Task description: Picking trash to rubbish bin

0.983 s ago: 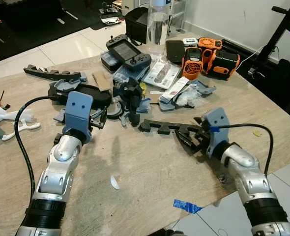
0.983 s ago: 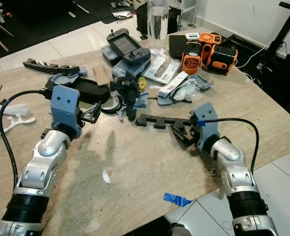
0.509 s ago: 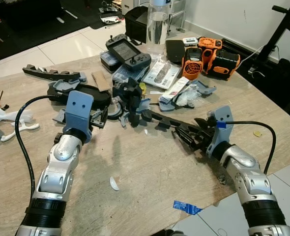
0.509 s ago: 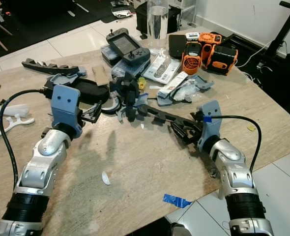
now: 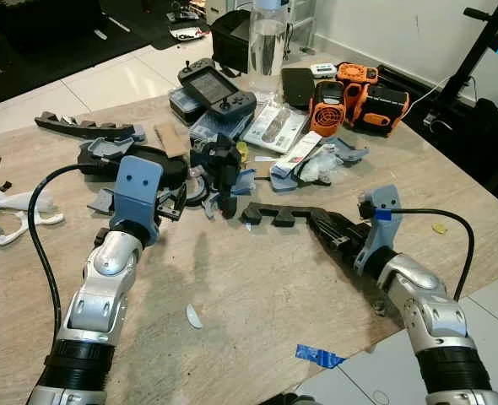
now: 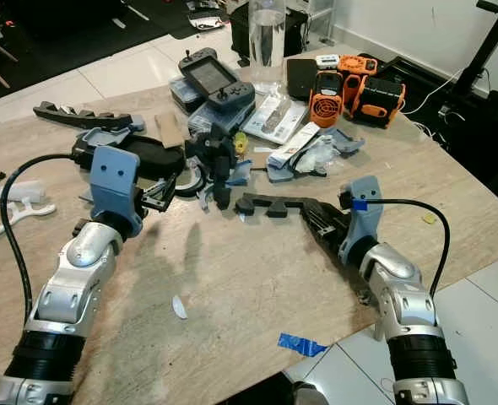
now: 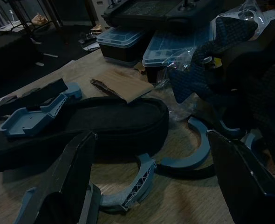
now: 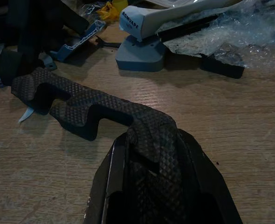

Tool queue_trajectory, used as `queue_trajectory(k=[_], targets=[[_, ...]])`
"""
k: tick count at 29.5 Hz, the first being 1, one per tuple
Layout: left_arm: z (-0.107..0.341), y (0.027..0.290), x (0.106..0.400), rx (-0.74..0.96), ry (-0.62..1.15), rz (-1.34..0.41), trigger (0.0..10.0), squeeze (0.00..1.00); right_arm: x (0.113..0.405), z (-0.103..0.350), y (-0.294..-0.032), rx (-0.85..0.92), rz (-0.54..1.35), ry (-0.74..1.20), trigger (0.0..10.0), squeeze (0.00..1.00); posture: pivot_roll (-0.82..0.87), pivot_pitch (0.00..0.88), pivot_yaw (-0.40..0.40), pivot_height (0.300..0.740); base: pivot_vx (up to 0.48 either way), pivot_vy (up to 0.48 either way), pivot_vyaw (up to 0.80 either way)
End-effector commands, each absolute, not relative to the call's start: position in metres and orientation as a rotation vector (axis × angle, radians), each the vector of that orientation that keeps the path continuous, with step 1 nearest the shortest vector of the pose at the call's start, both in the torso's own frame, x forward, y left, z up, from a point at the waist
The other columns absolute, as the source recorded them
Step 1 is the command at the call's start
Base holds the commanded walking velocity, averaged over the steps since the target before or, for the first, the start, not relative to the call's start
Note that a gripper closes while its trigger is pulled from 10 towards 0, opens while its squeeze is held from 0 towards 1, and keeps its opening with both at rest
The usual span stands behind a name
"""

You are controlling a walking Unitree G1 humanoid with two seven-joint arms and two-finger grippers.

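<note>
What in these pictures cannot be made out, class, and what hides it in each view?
- Bottle: top cut off by the frame edge in both eye views.
- Notched black strip: its near end is hidden inside the right gripper in the right wrist view.
- Small line under the big word on the white piece: too small to read.
- Black case: detail lost in the dark left wrist view.

The black bumpy strip [image 5: 276, 213] with wavy notches lies flat on the table, one end pinched in the right gripper [image 5: 327, 228].
</note>
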State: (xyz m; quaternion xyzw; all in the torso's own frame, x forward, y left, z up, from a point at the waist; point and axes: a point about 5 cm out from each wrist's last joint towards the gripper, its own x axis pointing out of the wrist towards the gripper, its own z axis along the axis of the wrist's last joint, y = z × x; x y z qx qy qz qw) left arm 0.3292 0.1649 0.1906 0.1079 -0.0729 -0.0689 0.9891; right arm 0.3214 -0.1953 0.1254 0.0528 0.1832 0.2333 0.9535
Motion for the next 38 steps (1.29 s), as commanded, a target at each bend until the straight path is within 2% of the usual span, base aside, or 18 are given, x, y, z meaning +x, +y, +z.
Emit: queue_trajectory(k=[1, 3, 7, 8, 9, 10, 11, 19, 27, 28, 32, 33, 34, 38], targets=[[0.186, 0.168, 0.33, 0.237, -0.119, -0.138, 10.0, 0.0, 0.31, 0.098, -0.192, 0.143, 0.475, 0.51, 0.0, 0.0, -0.01, 0.22, 0.093, 0.74, 0.0, 0.0, 0.0], [0.185, 0.168, 0.33, 0.237, -0.119, -0.139, 10.0, 0.0, 0.31, 0.098, -0.191, 0.146, 0.478, 0.506, 0.0, 0.0, -0.01, 0.218, 0.092, 0.74, 0.0, 0.0, 0.0], [0.186, 0.168, 0.33, 0.233, -0.125, -0.134, 10.0, 0.0, 0.315, 0.122, -0.178, 0.128, 0.547, 0.305, 0.0, 0.0, -0.01, 0.213, 0.09, 0.74, 0.0, 0.0, 0.0], [0.187, 0.169, 0.33, 0.228, -0.128, -0.127, 10.0, 0.0, 0.315, 0.131, -0.173, 0.123, 0.57, 0.232, 10.0, 0.0, -0.01, 0.212, 0.09, 0.74, 0.0, 0.0, 0.0], [0.188, 0.17, 0.33, 0.216, -0.13, -0.116, 10.0, 0.0, 0.316, 0.142, -0.168, 0.099, 0.579, 0.147, 10.0, 0.0, -0.01, 0.209, 0.089, 0.74, 0.0, 0.0, 0.0], [0.188, 0.17, 0.33, 0.216, -0.13, -0.116, 10.0, 0.0, 0.316, 0.142, -0.168, 0.099, 0.579, 0.147, 10.0, 0.0, -0.01, 0.209, 0.089, 0.74, 0.0, 0.0, 0.0], [0.189, 0.173, 0.331, 0.199, -0.136, -0.101, 10.0, 0.0, 0.316, 0.162, -0.157, 0.075, 0.581, 0.025, 10.0, 0.0, -0.01, 0.203, 0.087, 0.74, 0.0, 0.0, 0.0], [0.194, 0.175, 0.332, 0.175, -0.16, -0.08, 10.0, 0.0, 0.314, 0.218, -0.135, 0.065, 0.513, -0.248, 10.0, 0.0, -0.01, 0.173, 0.073, 0.74, 0.0, 0.0, 0.0], [0.192, 0.178, 0.331, 0.195, -0.147, -0.07, 10.0, 0.0, 0.308, 0.225, -0.132, 0.016, 0.348, -0.316, 10.0, 0.0, -0.01, 0.159, 0.061, 0.74, 0.0, 0.0, 0.0], [0.189, 0.179, 0.33, 0.22, -0.138, -0.06, 10.0, 0.0, 0.305, 0.22, -0.132, -0.009, 0.285, -0.328, 10.0, 0.0, 0.0, 0.154, 0.062, 0.74, 0.0, 0.0, 0.0], [0.188, 0.179, 0.33, 0.234, -0.136, -0.051, 10.0, 0.0, 0.304, 0.22, -0.134, -0.021, 0.23, -0.352, 10.0, 0.0, 0.0, 0.156, 0.061, 0.74, 0.0, 0.0, 0.0], [0.186, 0.185, 0.33, 0.25, -0.121, 0.012, 10.0, 0.0, 0.304, 0.226, -0.145, -0.065, 0.088, -0.421, 10.0, 0.0, -0.01, 0.152, 0.062, 0.74, 0.0, 0.0, 0.0], [0.186, 0.185, 0.33, 0.25, -0.121, 0.012, 10.0, 0.0, 0.304, 0.226, -0.145, -0.065, 0.088, -0.421, 10.0, 0.0, -0.01, 0.152, 0.062, 0.74, 0.0, 0.0, 0.0], [0.184, 0.198, 0.329, 0.238, -0.111, 0.1, 10.0, 0.0, 0.298, 0.237, -0.175, -0.123, -0.2, -0.514, 10.0, 0.0, 0.0, 0.154, 0.056, 0.74, 0.0, 0.0, 0.0]])
